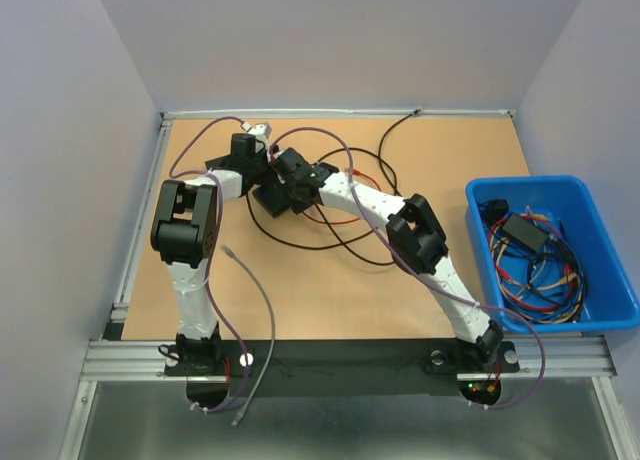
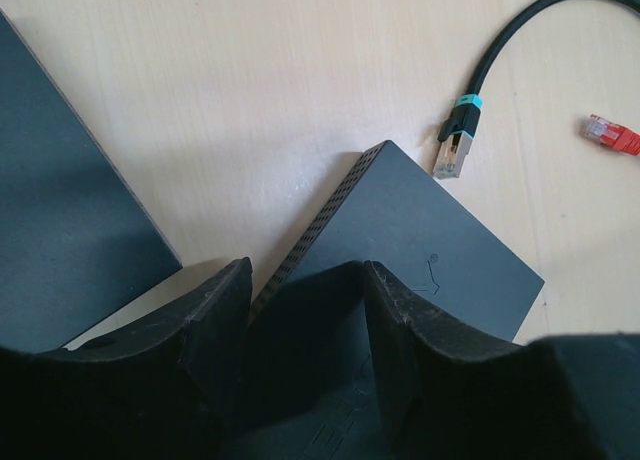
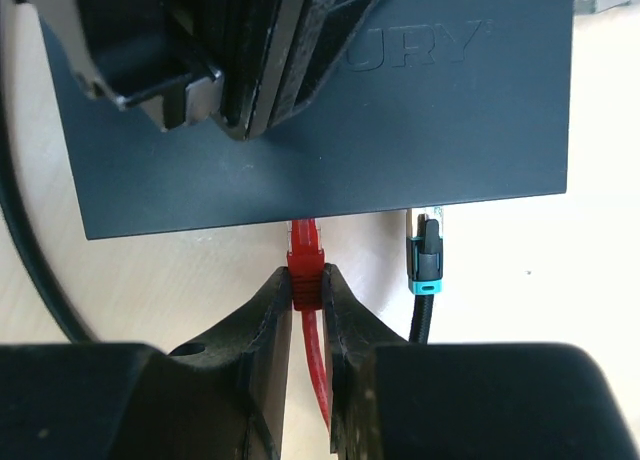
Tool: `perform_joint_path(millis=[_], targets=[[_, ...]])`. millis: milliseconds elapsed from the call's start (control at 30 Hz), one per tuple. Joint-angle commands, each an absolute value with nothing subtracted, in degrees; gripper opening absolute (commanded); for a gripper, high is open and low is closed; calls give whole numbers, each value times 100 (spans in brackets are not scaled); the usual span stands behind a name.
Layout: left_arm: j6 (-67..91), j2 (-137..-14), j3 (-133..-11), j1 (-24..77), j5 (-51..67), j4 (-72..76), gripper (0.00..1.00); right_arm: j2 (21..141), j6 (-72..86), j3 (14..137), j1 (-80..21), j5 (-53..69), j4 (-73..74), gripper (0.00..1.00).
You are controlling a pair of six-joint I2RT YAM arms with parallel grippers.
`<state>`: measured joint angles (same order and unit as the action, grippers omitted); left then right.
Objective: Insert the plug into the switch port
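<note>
The right tool (image 3: 308, 286) has its two black fingers drawn narrow on a red plug (image 3: 303, 248), pinching the plug's body from both sides while its thin red cable trails back between them. The plug is translucent red plastic and points at the near long side of the switch (image 3: 330, 150). From the right wrist its tip meets that edge. From the left wrist the same plug (image 2: 612, 132) lies apart from the switch (image 2: 420, 250), with bare tabletop between.

The switch is a flat, matte, dark grey box with raised lettering on its lid and rows of small vent holes along one side. It sits in the far half of the tabletop (image 1: 330, 300), left of the middle.

The left tool (image 2: 305, 276) stands over the switch with its fingers half apart and the box between them; I cannot tell if they press on it.

A black cable's plug (image 3: 425, 255), teal-banded with a metal tip, touches the same side of the switch near its corner. A second dark flat box (image 2: 60, 200) lies just beside the switch.

At the right edge, a blue plastic bin (image 1: 480, 195) holds tangled orange and black cables and a black adapter block (image 1: 523, 228). The tabletop is pale, smooth wood.
</note>
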<state>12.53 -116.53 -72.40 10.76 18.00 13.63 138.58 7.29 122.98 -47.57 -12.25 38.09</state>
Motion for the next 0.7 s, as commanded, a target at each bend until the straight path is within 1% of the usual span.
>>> perform_joint_path(millis=[0, 400, 600, 667], targets=[[1239, -11962, -7049, 1450, 2224, 79, 57, 13588, 721, 12384, -4588, -1327, 1670, 0], [1169, -12006, -6970, 1600, 2364, 9, 57, 13922, 1248, 12190, -4342, -2012, 1617, 0], [1143, -12059, -6970, 1643, 2417, -114, 57, 13966, 1257, 12384, -4307, -1767, 1407, 0], [1151, -12050, -6943, 1679, 2426, -132, 57, 13852, 1178, 12331, -4307, -1714, 1056, 0]])
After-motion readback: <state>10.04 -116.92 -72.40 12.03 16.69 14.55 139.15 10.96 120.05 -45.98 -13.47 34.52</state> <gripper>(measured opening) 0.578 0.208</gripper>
